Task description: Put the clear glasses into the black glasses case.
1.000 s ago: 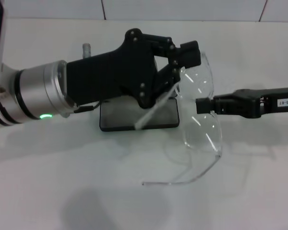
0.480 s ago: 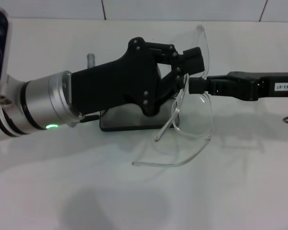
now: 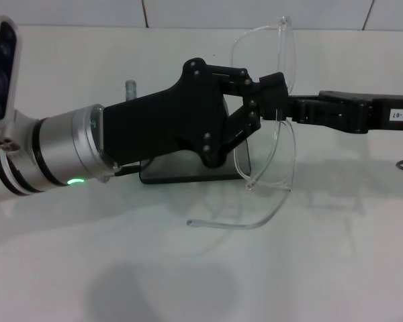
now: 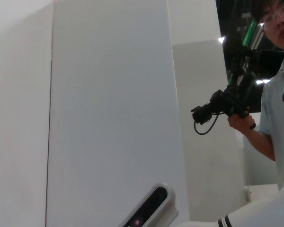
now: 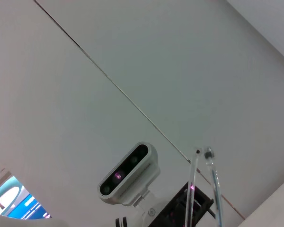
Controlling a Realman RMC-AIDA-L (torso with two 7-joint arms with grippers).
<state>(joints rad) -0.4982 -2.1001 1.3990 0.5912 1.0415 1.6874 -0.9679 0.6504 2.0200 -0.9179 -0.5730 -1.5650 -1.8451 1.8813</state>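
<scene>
Pinching the transparent colourless plastic clear glasses point(image 3: 272, 127) at the frame, the right gripper point(image 3: 285, 111) alone holds them aloft above the matte black glasses case point(image 3: 188, 168) lying on the white table point(image 3: 188, 268); both forearms reach in level from opposite sides; the carrying step seems in hand, and next comes lifting them further up.

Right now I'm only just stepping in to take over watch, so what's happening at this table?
Both arms meet above the black glasses case, which lies open on the white table. Only the right hand holds the clear glasses in mid-air at the frame. The glasses hang unfolded beside and above the case, both temple arms trailing low. Nothing is in the case that can be seen.
</scene>
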